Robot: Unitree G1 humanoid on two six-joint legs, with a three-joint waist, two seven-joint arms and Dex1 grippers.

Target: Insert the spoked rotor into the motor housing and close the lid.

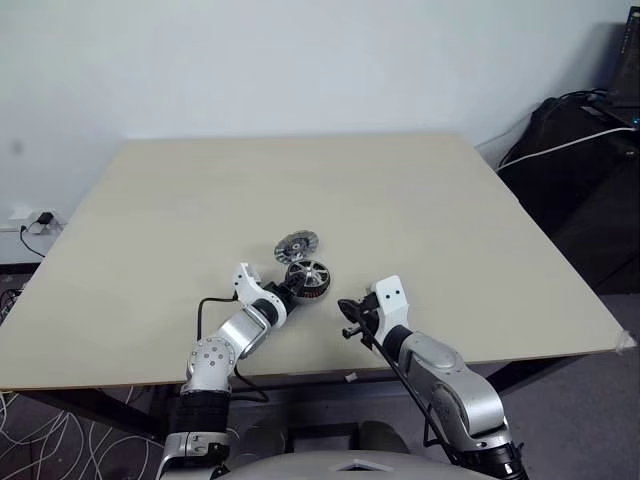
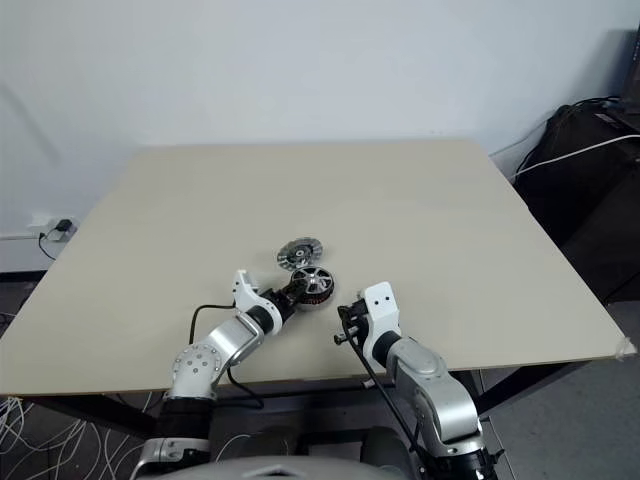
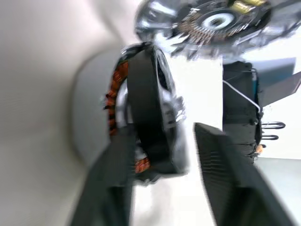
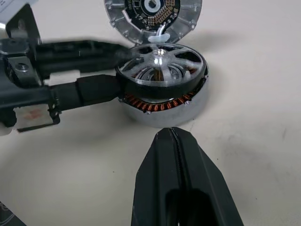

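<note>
Nearest the camera, the right end effector (image 1: pixel 350 318) hangs low over the near edge of the worktop (image 1: pixel 420 200), its two black fingers pressed together with nothing between them, pointing forward and slightly left toward the parts. Left of it, the left end effector (image 1: pixel 290 290) reaches forward and to the right from a bent silver arm, its fingers parted on either side of the spoked rotor (image 4: pixel 160 63); one finger lies against the dark rim, and whether the other touches cannot be told.

Seen from the right wrist, the spoked rotor sits tilted on top of the motor housing (image 4: pixel 164 101), not fully seated, with copper-brown windings showing below its rim. Both rest on the worktop a little near of centre. Just beyond them, on the far side, the lid (image 1: pixel 296 244) sits tilted, close to the housing.

A pale beige worktop fills the middle of the scene, bare apart from these parts. A plain white wall (image 1: pixel 300 60) stands behind it. To the right stands dark equipment (image 1: pixel 580 170) with a white cable draped across it, and at the far left a wall socket (image 1: pixel 35 218) with a plug sits low by the worktop's edge.
</note>
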